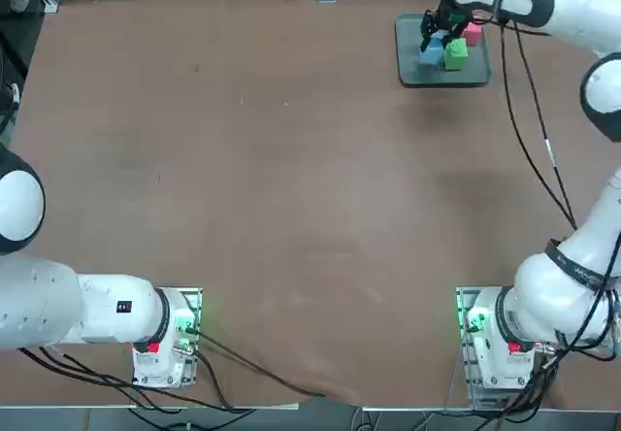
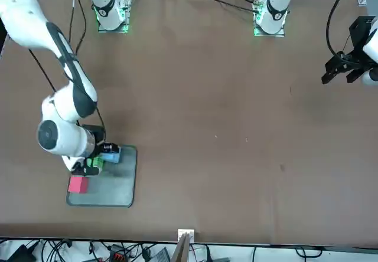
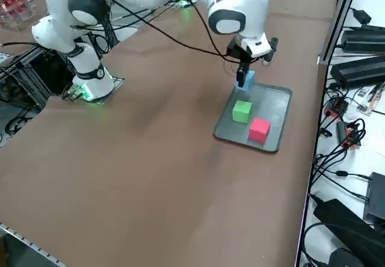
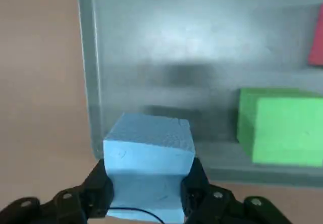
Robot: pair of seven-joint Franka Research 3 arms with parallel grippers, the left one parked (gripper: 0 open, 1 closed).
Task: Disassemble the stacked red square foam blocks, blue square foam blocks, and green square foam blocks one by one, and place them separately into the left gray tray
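The blue cube (image 4: 149,153) sits pinched between the two black fingers of the right pincer (image 4: 149,196), its sides pressed in where the pads (image 4: 103,191) bear on it. In the right side view the blue cube (image 3: 247,79) hangs at the tray's near-robot end, under the pincer (image 3: 243,79), which points down from the white wrist. The cube's underside is clear of the tray floor.

The gray tray (image 3: 278,107) lies flat on the brown desk (image 3: 138,159), close to the desk's far edge on the robot's right side. Inside it the green cube (image 3: 242,111) stands on the tray floor near the middle, and the red cube (image 3: 259,129) stands just beyond it toward the tray's outer end; the two are close but apart. From overhead the blue cube (image 1: 431,51) and the green cube (image 1: 454,54) appear side by side, with the red cube (image 1: 473,33) a little farther off, all within the tray (image 1: 417,72). In the front view the red cube (image 2: 78,184) rests clear of the arm, while the green cube (image 2: 94,163) and blue cube (image 2: 110,154) are partly hidden behind the white wrist.

No cube stands on another.
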